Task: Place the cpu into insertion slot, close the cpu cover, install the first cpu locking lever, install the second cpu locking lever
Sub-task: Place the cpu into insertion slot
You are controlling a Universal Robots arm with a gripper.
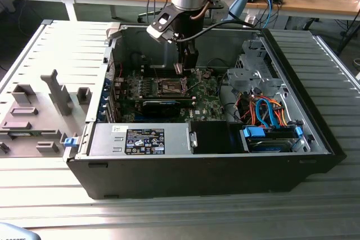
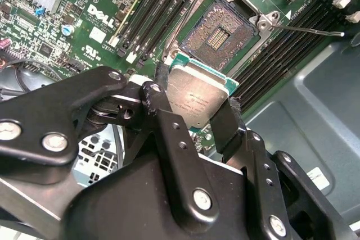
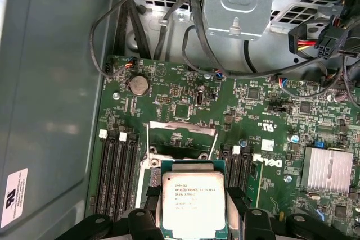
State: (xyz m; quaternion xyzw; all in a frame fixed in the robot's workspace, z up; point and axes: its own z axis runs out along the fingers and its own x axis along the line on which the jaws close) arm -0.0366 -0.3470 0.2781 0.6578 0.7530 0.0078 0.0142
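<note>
Two black fingers point(image 2: 225, 125) of the end effector point(image 2: 196, 113) are clamped on the cpu point(image 2: 197, 91), gripping it by opposite edges with its silver-grey top facing the camera in both wrist views. The chip hangs above the green board point(image 3: 264, 111), close to the insertion slot point(image 2: 218, 35) but not seated in it. The slot's dark centre lies bare, the cpu cover point(image 3: 181, 137) stands raised, and a thin locking lever point(image 2: 306, 28) juts free beside it, all inside the open computer case point(image 1: 225, 172) on the bench point(image 1: 169, 217).
</note>
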